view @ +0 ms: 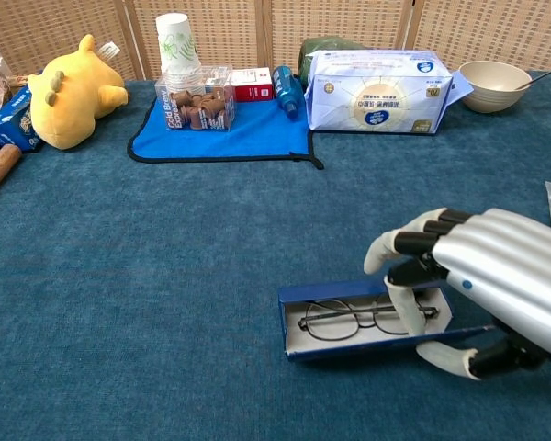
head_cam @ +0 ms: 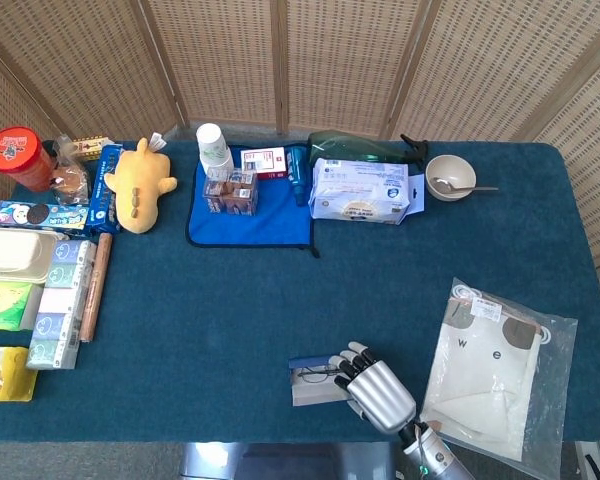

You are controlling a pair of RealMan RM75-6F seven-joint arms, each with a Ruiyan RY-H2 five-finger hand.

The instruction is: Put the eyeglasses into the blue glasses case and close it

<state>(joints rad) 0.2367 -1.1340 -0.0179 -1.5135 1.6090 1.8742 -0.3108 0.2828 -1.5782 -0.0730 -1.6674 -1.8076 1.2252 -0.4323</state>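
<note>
The blue glasses case [view: 331, 290] lies open near the table's front edge, its inside white. The thin dark-rimmed eyeglasses [view: 335, 319] lie flat in it. My right hand [view: 482, 276] grips the case's right end. Its fingers [view: 413, 308] reach over the far wall into the case and its thumb sits under the front flap, which is raised off the table. In the head view, the case [head_cam: 308, 382] and eyeglasses [head_cam: 314, 375] show just left of that hand [head_cam: 380, 392]. My left hand is in neither view.
A clear bag of white cloth [head_cam: 495, 365] lies right of the hand. At the back stand a tissue pack [head_cam: 360, 190], a bowl with a spoon [head_cam: 450, 177], a blue mat [head_cam: 250, 215] and a yellow plush [head_cam: 138, 182]. Boxes [head_cam: 55, 300] line the left edge.
</note>
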